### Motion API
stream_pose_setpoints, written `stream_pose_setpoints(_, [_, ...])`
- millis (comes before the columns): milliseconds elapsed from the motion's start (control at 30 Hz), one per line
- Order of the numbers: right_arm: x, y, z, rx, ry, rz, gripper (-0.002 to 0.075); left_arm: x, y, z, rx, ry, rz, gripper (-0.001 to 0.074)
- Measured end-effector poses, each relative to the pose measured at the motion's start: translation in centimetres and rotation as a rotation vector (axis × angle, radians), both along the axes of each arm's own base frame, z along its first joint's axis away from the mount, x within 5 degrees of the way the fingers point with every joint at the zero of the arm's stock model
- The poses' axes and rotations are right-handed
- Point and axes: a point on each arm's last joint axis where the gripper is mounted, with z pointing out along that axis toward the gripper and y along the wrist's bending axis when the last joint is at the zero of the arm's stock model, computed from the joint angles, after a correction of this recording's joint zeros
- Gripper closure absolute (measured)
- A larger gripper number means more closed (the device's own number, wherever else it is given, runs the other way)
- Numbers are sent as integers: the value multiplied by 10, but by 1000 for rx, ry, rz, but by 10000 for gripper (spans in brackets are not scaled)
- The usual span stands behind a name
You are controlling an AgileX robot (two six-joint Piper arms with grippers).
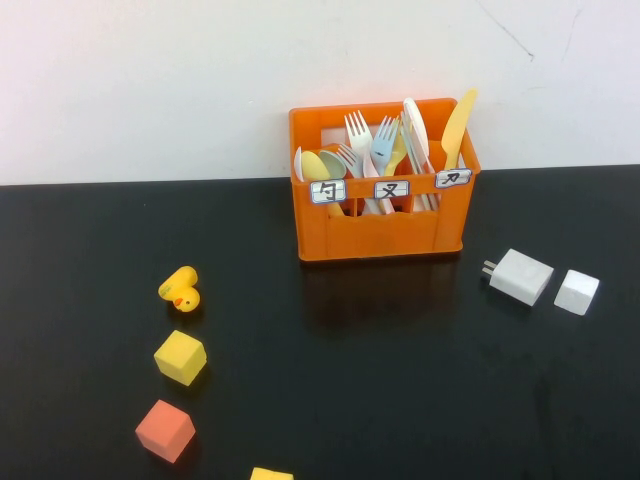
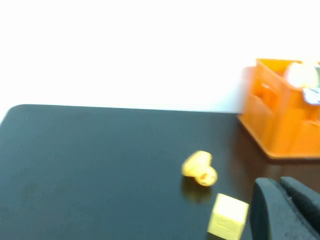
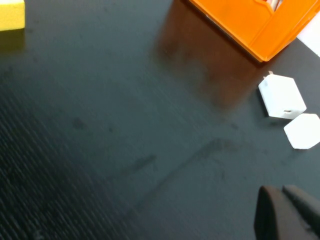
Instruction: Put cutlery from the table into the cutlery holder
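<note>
Your left hand [image 2: 285, 210] and right hand [image 3: 287, 215] hover closed and empty above the bench [image 1: 400, 400]; the knife [image 1: 456, 128] and spoon [image 1: 318, 165] stand in the crate [image 1: 380, 235].

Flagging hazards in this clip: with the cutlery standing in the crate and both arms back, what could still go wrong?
The knife leans out over the crate rim; a knock could tip it out. The left gripper, shut, is held back from the yellow cube and duck; the right gripper, shut, back from the charger. Either could nudge them when moving.

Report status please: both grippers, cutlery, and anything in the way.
Left gripper shut, held back from yellow block. Right gripper shut, held back from white charger. No cutlery left on table; yellow knife already in orange holder. Nothing blocking.
</note>
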Motion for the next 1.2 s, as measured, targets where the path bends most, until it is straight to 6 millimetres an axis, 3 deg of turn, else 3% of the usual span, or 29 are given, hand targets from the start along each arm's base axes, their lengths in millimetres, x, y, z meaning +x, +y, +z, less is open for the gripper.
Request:
stream_pose_setpoints(167, [0,0,0,0,0,0,728,2,1,-29,-71,24,100,736])
stream_pose_setpoints(333, [0,0,-1,3,5,1,728,7,2,-74,-148,160,145,736])
stream_pose_setpoints(633, [-1,1,-1,14,13,3,728,6,3,-76,-180,183,161,736])
stream_pose_setpoints(1200, [-1,1,-1,15,13,3,728,6,3,-76,-16,172,137,736])
